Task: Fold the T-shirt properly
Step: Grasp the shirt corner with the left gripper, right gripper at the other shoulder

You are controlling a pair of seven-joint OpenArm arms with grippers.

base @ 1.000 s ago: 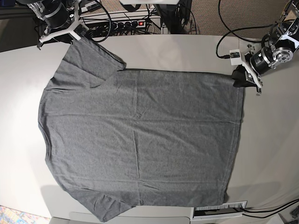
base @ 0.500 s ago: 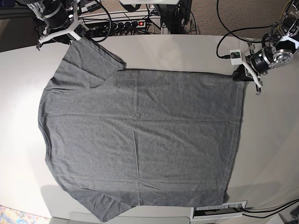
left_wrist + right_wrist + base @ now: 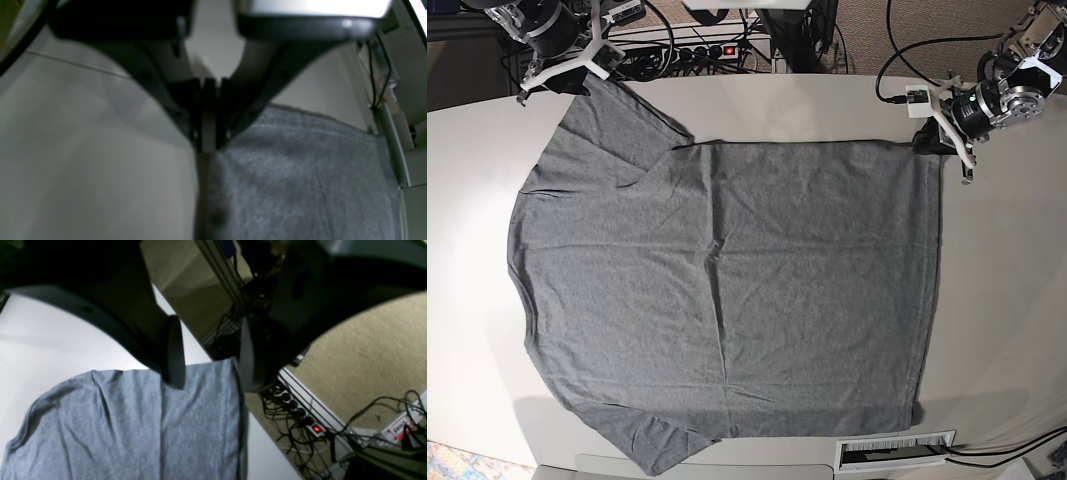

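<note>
T-shirt (image 3: pixel 727 290): heather-grey, spread flat and nearly wrinkle-free on the pale counter (image 3: pixel 1017 300), neck toward the base view's left, bottom hem toward its right, one sleeve reaching the far left corner.
Left gripper (image 3: pixel 208 146): jaws together at the far hem corner; the wrist view shows a thin pale layer pinched between the pads right at the cloth's edge, so it looks clamped on the T-shirt hem.
Right gripper (image 3: pixel 206 373): jaws apart, hovering well above the end of the far sleeve without pinching it.
Risk, thin bite: the left grip sits at the very edge of the hem; a quick lift could pull the fabric out and drop the corner.
Risk, uneven start: with only one side clamped, lifting now would drag the cloth askew and wrinkle the body.
Risk, missed sleeve: if the right jaws close too high, they may catch only the top layer or nothing.
Writing: a small white-and-red label among the cables (image 3: pixel 398 425) in the right wrist view is too blurred to read; the T-shirt carries no print.
</note>
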